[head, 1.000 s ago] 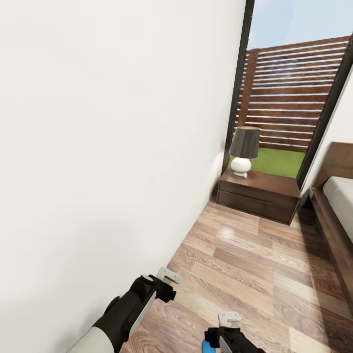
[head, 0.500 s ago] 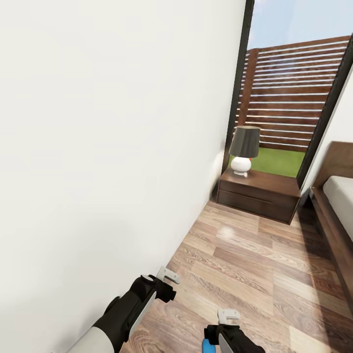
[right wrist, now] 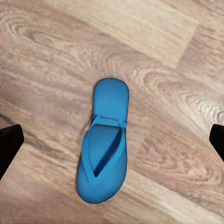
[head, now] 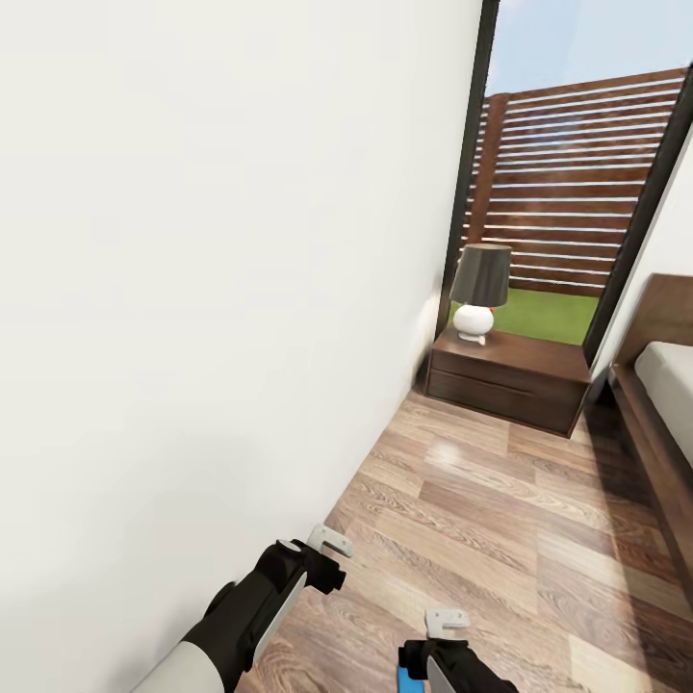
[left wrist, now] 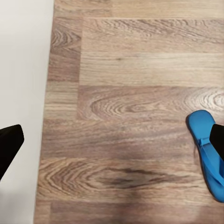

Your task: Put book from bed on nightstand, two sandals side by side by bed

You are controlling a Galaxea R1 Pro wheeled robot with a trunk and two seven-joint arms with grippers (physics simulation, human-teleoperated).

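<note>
Sandal step in hand: left claw (head: 329, 541) released, empty, over bare floor (head: 500, 520) by the wall; right claw (right wrist: 112, 140) spread wide, hovering straight above one blue sandal (right wrist: 104, 147) lying flat on the planks. Next: drop and pinch it. Vs a second ago, right claw sits slightly lower; nightstand (head: 507, 374) and bed (head: 664, 404) ahead
</note>
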